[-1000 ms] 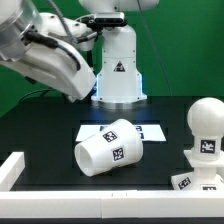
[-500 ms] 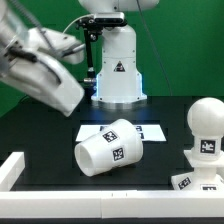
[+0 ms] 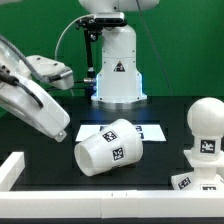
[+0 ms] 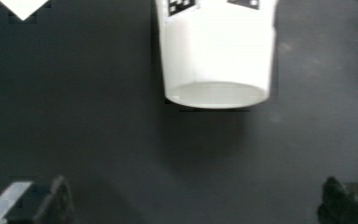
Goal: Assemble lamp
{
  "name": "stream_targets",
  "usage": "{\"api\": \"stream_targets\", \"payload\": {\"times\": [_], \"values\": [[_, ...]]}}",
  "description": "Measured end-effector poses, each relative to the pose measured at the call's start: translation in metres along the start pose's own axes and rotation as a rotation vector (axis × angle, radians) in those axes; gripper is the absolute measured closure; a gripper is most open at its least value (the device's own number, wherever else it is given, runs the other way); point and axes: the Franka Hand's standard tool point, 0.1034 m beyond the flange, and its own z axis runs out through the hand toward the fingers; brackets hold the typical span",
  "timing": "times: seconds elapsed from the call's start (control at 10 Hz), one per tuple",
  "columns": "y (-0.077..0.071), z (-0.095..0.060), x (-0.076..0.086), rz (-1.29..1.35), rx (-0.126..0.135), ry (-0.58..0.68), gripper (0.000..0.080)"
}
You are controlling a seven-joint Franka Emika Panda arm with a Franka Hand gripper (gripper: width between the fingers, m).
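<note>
At the very front of the exterior view, a white rail (image 3: 60,188) is seen running along the near edge of the black table (image 3: 40,140). Near the exterior view's right end of that rail, a small white piece with a square tag, the base (image 3: 186,181), is seen; only a part of it shows.

Just behind the rail, in the middle, the shade (image 3: 108,148) is found lying on its side. It is a white hollow cup shape with black-and-white tags on it. Its narrower open end is turned toward the exterior view's left. It is lying just in front of the marker board (image 3: 148,130), a flat white strip on the table.

At the exterior view's right, the bulb (image 3: 205,128) is seen standing up. It has a round white head, and a tag is stuck on the part under the head. It is well apart from the shade.

At the exterior view's left, the robot arm (image 3: 30,95) is seen up over the table. The gripper itself is partly shown in this view.

In the wrist view, the shade (image 4: 215,55) is seen lying on the dark table, with its open end turned toward the camera. The two fingers (image 4: 34,200) of the gripper (image 4: 194,200) are spread wide apart, and nothing is held between them. The shade is not touched by them.

Far at the back, the white robot base (image 3: 118,65) is seen in front of a green wall (image 3: 190,50).
</note>
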Motion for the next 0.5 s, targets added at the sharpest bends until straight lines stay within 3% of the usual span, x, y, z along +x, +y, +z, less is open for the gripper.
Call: {"api": "stream_targets", "payload": {"times": [0.4, 0.5], "values": [[0.0005, 0.0010, 0.0003, 0.003, 0.005, -0.004, 0.0100], [-0.0002, 0.0079, 0.0006, 0.020, 0.052, -0.032, 0.0100]]}}
